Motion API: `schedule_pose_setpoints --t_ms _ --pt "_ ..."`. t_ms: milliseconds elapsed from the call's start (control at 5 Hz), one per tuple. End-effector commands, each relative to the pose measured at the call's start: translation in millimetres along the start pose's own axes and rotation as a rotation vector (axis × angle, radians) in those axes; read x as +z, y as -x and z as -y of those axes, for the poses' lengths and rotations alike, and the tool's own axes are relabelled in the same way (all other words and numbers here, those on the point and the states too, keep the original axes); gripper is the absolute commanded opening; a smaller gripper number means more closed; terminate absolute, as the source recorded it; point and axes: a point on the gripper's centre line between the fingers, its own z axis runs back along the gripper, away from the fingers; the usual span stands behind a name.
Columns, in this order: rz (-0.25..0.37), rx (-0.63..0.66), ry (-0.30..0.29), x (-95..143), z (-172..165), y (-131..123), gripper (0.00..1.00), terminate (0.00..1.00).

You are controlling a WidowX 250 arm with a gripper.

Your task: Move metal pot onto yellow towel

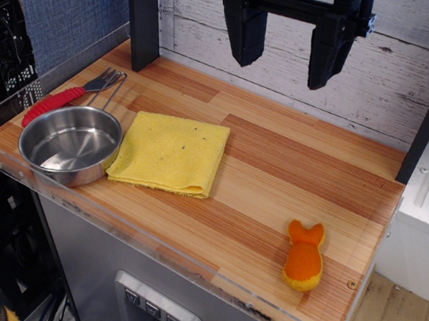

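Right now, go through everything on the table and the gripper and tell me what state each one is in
gripper: open, raised above the table's back edge, holding nothing.
metal pot: upright, empty, at the table's left end, not on the towel.
yellow towel: folded flat, nothing on it.
red-handled fork: lying flat behind the pot.
orange plush toy: lying near the front right.

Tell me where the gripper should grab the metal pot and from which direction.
Probably the rim of the metal pot, from straight above: it sits upright and open, so one finger can go inside the wall. The open gripper hangs high. The thin wire handle lies beside a fork.
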Motion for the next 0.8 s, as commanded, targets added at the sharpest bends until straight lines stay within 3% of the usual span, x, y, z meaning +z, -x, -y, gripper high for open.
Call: schedule_pose_setpoints --t_ms 0,200,600 --pt "0.0 0.0 0.0 0 0 0 1.0 0.0" --pt "-0.011 0.094 -0.03 1 -38 7 1.0 0.0" --pt "-0.068 0.176 -0.053 -28 -141 14 1.0 0.0"
